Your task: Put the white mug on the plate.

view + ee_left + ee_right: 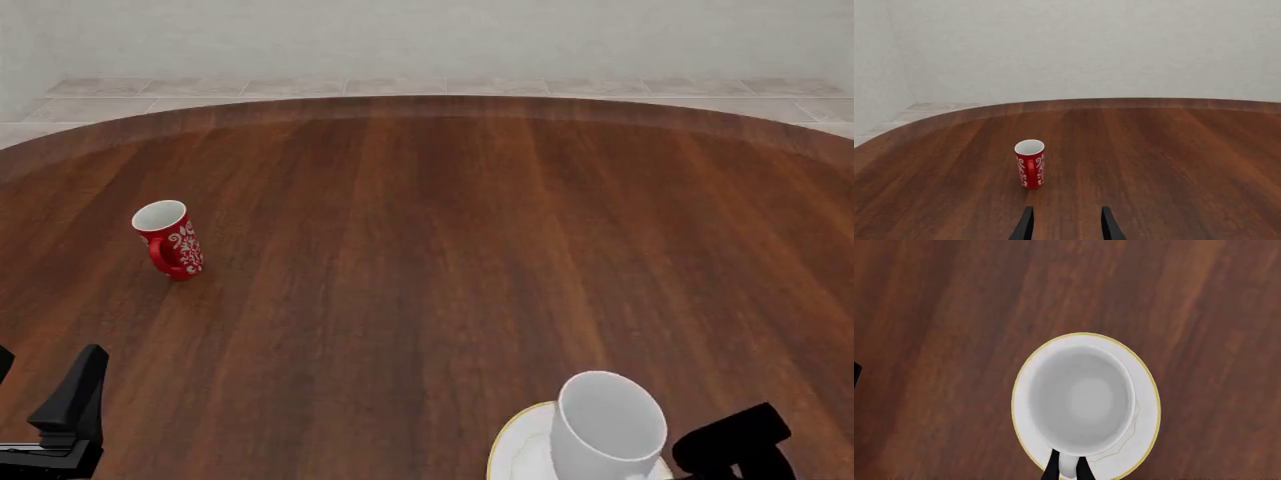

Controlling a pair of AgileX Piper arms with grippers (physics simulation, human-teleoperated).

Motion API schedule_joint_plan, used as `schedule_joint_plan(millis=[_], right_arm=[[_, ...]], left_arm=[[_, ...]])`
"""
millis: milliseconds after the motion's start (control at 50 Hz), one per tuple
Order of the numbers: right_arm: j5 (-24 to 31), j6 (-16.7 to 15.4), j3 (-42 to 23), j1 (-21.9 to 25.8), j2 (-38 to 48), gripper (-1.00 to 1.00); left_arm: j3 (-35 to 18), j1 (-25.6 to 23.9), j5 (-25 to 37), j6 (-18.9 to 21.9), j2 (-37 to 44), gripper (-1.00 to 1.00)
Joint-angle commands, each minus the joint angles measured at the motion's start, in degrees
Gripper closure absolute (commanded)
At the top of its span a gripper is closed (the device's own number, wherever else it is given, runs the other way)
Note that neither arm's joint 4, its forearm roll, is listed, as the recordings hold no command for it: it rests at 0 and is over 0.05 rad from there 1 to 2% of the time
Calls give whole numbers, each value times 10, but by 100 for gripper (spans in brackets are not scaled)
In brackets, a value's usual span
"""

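A: Largest first. We count one desk (441, 250), dark wood with a curved far edge, and it carries everything.

B: Then one plate (1146, 426), white with a thin golden rim, at the near right of the desk in the front view. After that, two mugs?

A: Two. We see one white mug (609, 422) and one smaller red mug (170, 241) with white patterns. The white mug is over the plate, upright with its mouth open to the right wrist camera. Whether its base touches the plate we cannot tell.

B: And the red mug stands upright at the far left, well apart from the plate, with its handle towards the left arm's camera.

A: Two arms, one hand each. The right hand (1067, 467) points straight down over the plate, and its two dark fingers (1052, 468) are clamped on the white mug's handle, which shows as a pale strip between them.

B: We agree. In the front view only a black part of that arm shows, just beside the mug at the lower right.

A: The left hand (1066, 225) sits low at the near left, aimed level across the desk towards the red mug. Its fingers stand apart with bare wood between them, holding nothing.
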Motion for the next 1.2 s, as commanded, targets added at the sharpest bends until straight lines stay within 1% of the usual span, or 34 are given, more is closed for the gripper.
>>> schedule_joint_plan(millis=[20, 400, 520, 600, 620, 1200], right_arm=[[-12, 7, 13, 6, 3, 100], [-14, 9, 13, 5, 3, 100], [-20, 16, 20, 10, 6, 100], [-16, 15, 18, 6, 3, 100], [-14, 14, 17, 5, 2, -100], [-6, 12, 17, 5, -6, -100]], left_arm=[[0, 0, 0, 0, 0, -100], [0, 0, 0, 0, 0, -100], [0, 0, 0, 0, 0, -100], [0, 0, 0, 0, 0, -100], [0, 0, 0, 0, 0, -100], [0, 0, 0, 0, 0, -100]])
